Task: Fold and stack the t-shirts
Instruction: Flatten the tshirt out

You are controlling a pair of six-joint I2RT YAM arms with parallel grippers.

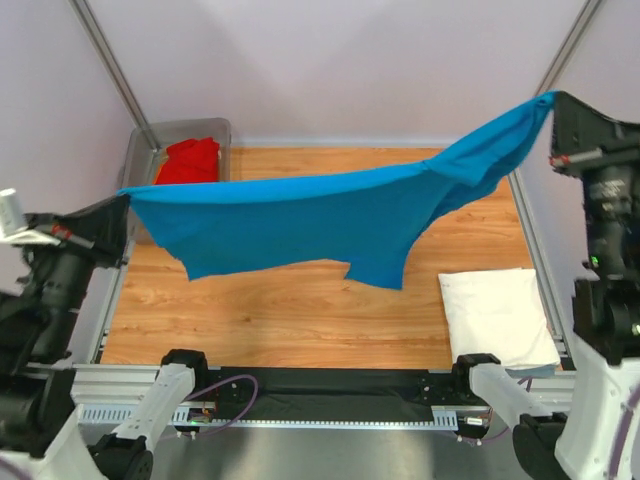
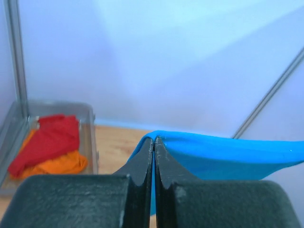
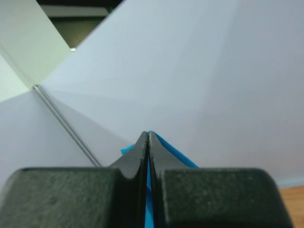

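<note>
Shirts counted: four, one of each colour.
- Blue t-shirt [image 1: 300,225]: one. Stretched in the air above the table [image 1: 280,320], sagging in the middle, the right end higher than the left.
- White t-shirt [image 1: 497,315]: one, folded, flat on the table's near right corner.
- Red t-shirt [image 1: 190,160]: one, crumpled in the tub [image 1: 138,152] at the far left corner.
- Orange t-shirt [image 2: 61,165]: one, in the same tub, under the red one.

Grippers: two. The left gripper [image 2: 154,139] is clamped on the blue shirt's left end. The right gripper [image 3: 148,134] is clamped on its right end, with blue cloth showing between the closed fingers.
</note>
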